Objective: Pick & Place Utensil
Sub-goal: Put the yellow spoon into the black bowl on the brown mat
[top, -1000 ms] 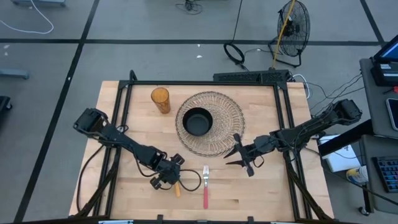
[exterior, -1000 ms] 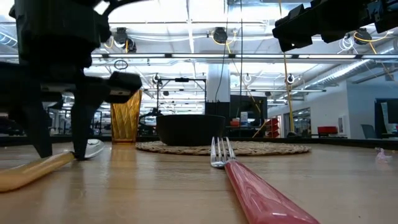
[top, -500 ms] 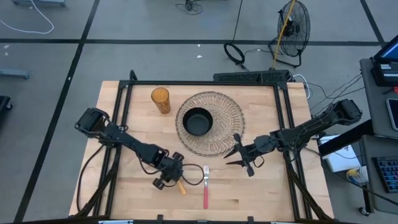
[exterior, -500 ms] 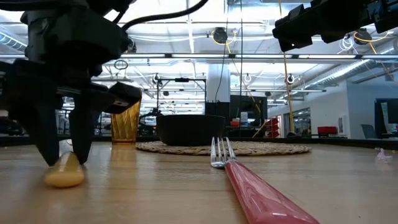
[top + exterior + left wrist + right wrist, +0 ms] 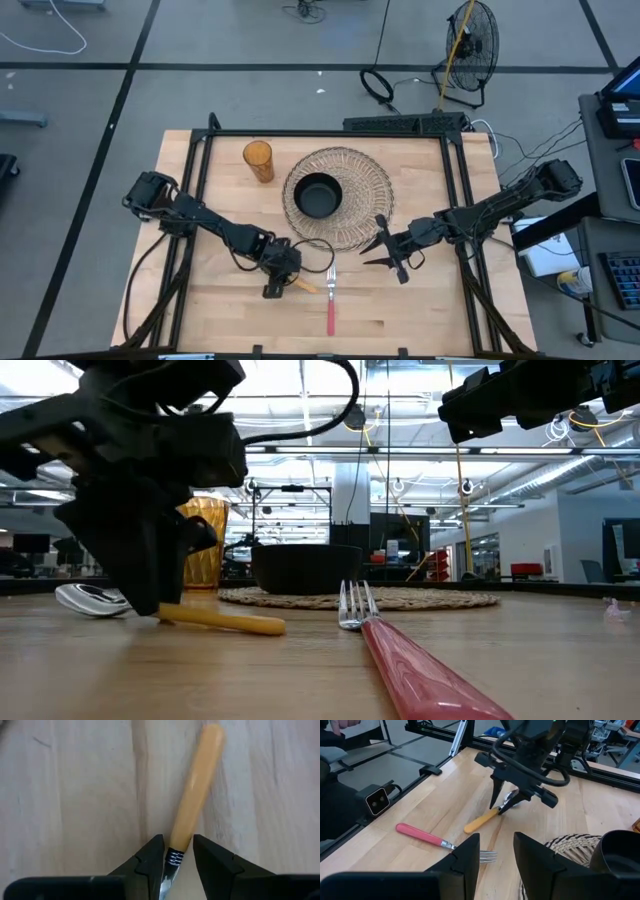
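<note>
A spoon with a yellow handle [image 5: 305, 285] lies flat on the wood table, its metal bowl [image 5: 90, 600] toward the left and its handle [image 5: 220, 620] toward the fork. My left gripper [image 5: 283, 278] stands over the spoon's neck, part open. A fork with a red handle [image 5: 331, 305] lies just to the right, tines toward the far edge. My right gripper [image 5: 385, 255] hovers open above the table by the woven mat's near right edge, touching nothing. My left gripper straddles the spoon at its neck, by the ribbed ferrule [image 5: 174, 856] where the yellow handle begins. The neck sits between the two fingers [image 5: 150, 857], which come from above, pointing down, across the spoon. Handle and bowl both rest on the table.
A black bowl [image 5: 318, 195] sits on a round woven mat [image 5: 345, 225] at the table's far middle. An amber glass [image 5: 258, 160] stands to the mat's left. The fork's tines [image 5: 355, 605] lie close to the spoon handle's free end. Bare wood spreads along the near edge.
My left gripper has moved toward the table's right and turned. The spoon has swung around with it on the table: its handle, which pointed at the near edge, now points right toward the fork. The right arm has kept still.
</note>
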